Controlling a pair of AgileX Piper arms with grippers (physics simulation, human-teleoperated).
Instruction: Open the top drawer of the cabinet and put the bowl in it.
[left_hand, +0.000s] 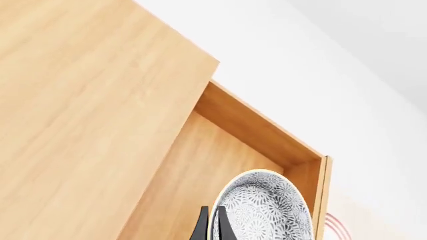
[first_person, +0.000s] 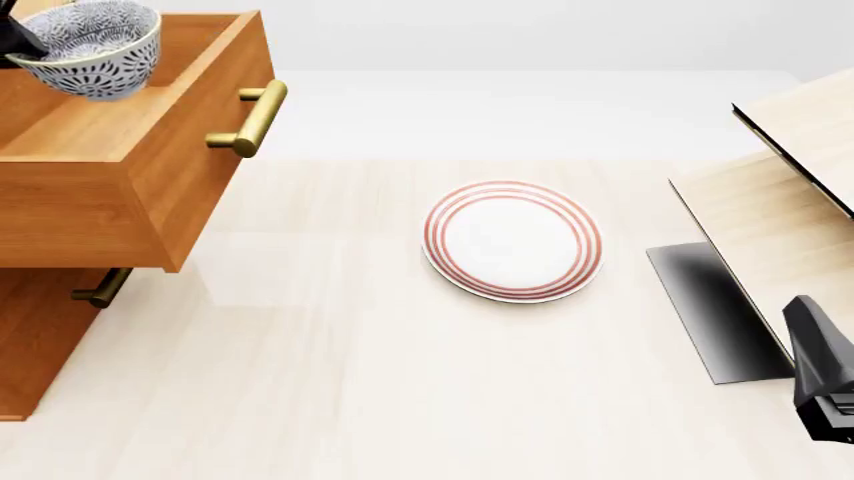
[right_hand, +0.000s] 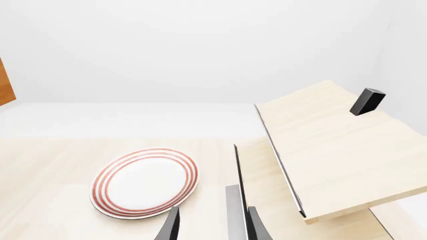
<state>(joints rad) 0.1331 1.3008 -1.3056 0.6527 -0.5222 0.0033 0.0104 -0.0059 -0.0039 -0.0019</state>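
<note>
The cabinet (first_person: 40, 340) stands at the far left, and its top drawer (first_person: 127, 190) is pulled open with its brass handle (first_person: 254, 118) facing the table. My left gripper (left_hand: 212, 216) is shut on the rim of the speckled bowl (left_hand: 267, 210). It holds the bowl (first_person: 94, 45) tilted over the open drawer's inside (left_hand: 200, 170). Only a black bit of that gripper (first_person: 16, 40) shows in the front view. My right gripper (right_hand: 213, 230) is open and empty near the table's right side, far from the cabinet.
A white plate with red rings (first_person: 511, 240) lies mid-table and shows in the right wrist view (right_hand: 143, 182). A pale light-wood structure (first_person: 787, 200) with a dark base panel (first_person: 707, 310) stands at the right, by my right arm (first_person: 821, 375). A lower drawer handle (first_person: 100, 290) juts out under the open drawer.
</note>
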